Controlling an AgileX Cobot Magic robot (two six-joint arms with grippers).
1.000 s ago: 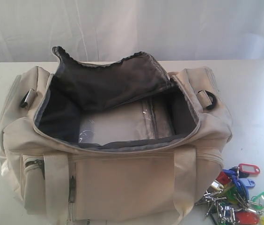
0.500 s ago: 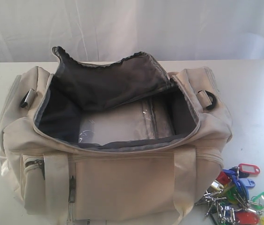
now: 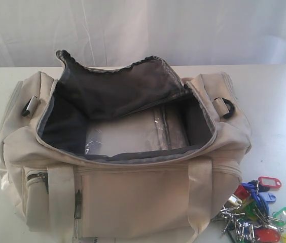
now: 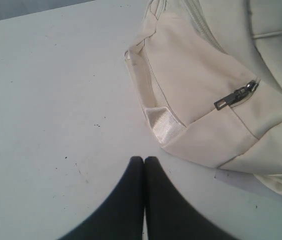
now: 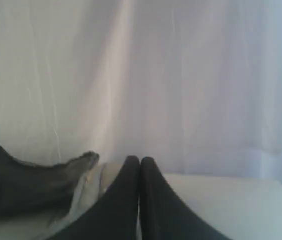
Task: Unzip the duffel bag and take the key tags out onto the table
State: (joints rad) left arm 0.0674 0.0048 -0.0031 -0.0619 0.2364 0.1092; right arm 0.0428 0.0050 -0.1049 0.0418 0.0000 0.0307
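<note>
Cream duffel bag (image 3: 133, 192) gapes unzipped at centre; key tags (image 3: 257, 210) lie lower right on the table (image 3: 275, 111), unmoved. We see left gripper (image 4: 144, 162) and right gripper (image 5: 140, 162) pressed shut, empty: task seemingly complete.

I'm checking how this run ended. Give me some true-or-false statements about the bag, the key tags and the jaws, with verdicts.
The duffel bag is unzipped, its main opening gaping. True.
The key tags lie inside the bag. False: they lie on the table beside it.
The left jaws grip the bag. False: they are shut on nothing, apart from it.
The right jaws are shut. True.
</note>
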